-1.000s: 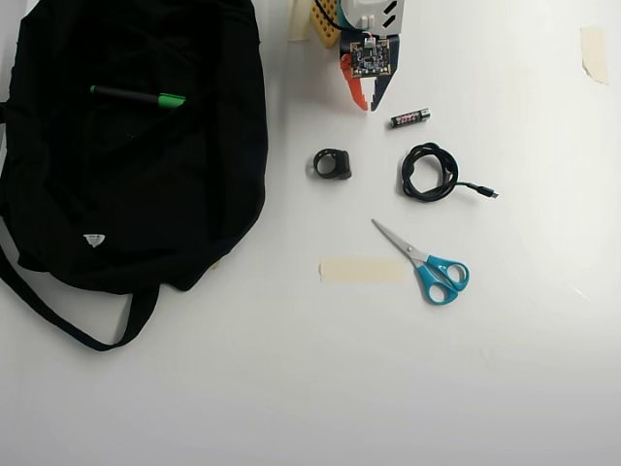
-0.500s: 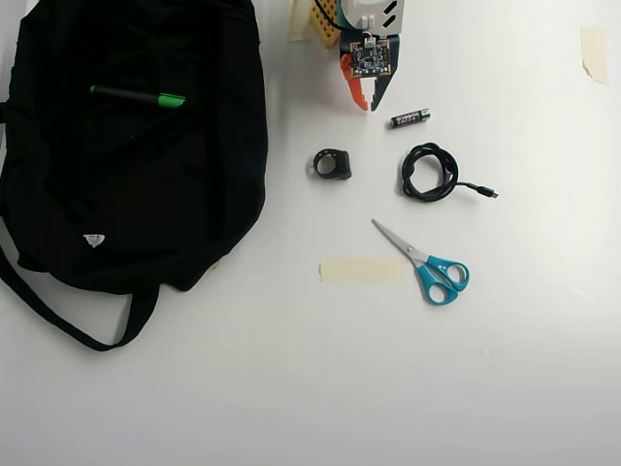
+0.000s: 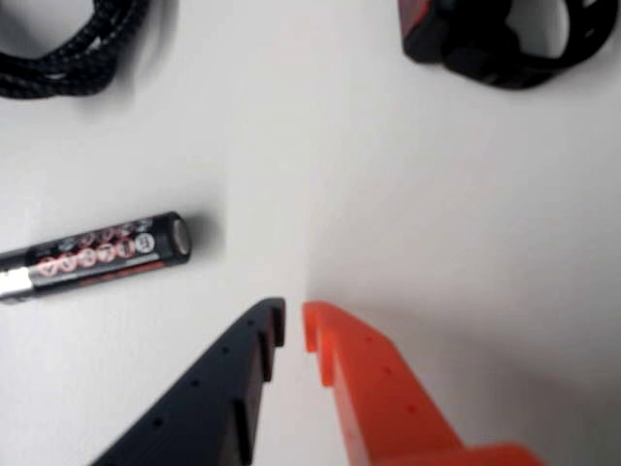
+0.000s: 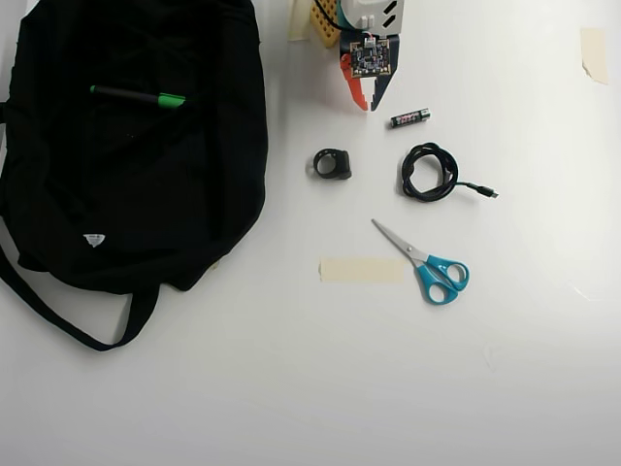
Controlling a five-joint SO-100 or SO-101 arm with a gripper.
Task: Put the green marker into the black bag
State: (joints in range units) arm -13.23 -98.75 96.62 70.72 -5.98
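I see bare surface (image 4: pixel 291 388) between the end effector (image 4: pixel 370 105) and the black bag (image 4: pixel 136 194). The battery (image 4: pixel 409 117) lies just beside the tips, with the black ring (image 4: pixel 332 163) and coiled cable (image 4: pixel 430 172) crowding the space below them.

Desk (image 4: pixel 291 388): plain white. Black bag (image 4: pixel 136 175): solid black with a small white logo. Green marker (image 4: pixel 136 96): dark barrel, bright green cap. Gripper (image 3: pixel 293 325): one finger black, the other orange. Battery (image 3: pixel 92 254): black with red-pink and white label print. Scissors (image 4: pixel 427 262): silver blades, teal-blue handles. Cable (image 4: pixel 429 173): black, braided texture. Tape strip (image 4: pixel 361 270): pale beige.
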